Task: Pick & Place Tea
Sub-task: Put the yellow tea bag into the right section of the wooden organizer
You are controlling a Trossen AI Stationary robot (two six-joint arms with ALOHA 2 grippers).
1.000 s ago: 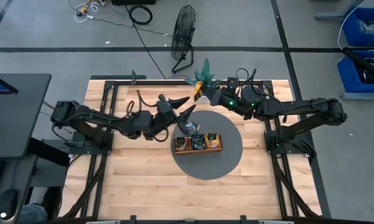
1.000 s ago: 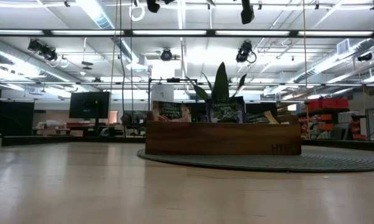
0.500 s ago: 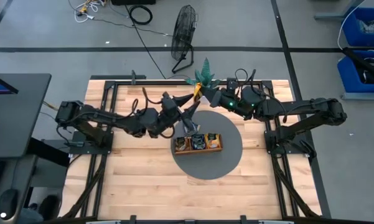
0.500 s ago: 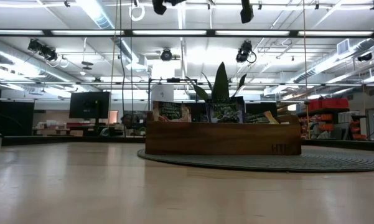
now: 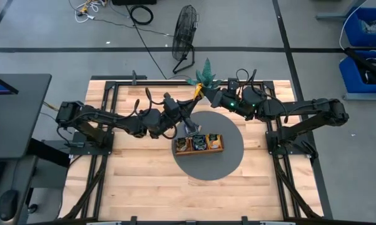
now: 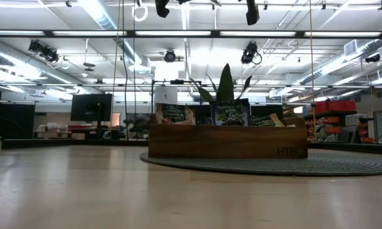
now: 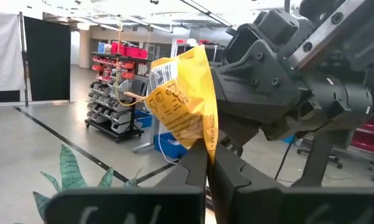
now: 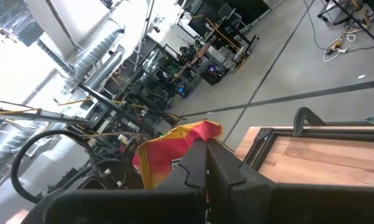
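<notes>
While both arms are meeting above the far middle of the worktop [image 5: 137,181], the left hand [image 7: 206,163] is pinching the lower corner of a yellow tea sachet [image 7: 180,102], and the right hand [image 8: 205,163] is clamping the same sachet from the other side. In the high view that sachet [image 5: 199,91] is hanging in the air just beyond the far edge of the round grey mat [image 5: 228,159], beside a small green plant [image 5: 206,72]. The wooden tray [image 5: 199,144] is sitting on the mat with more sachets [image 6: 231,113] standing upright in its compartments. The pale plank surface is lying bare around the mat. Beyond it, a fan [image 5: 186,28] is standing on the grey floor, blue bins [image 5: 366,47] are waiting at the far right, and shelving is filling the bright hall.
</notes>
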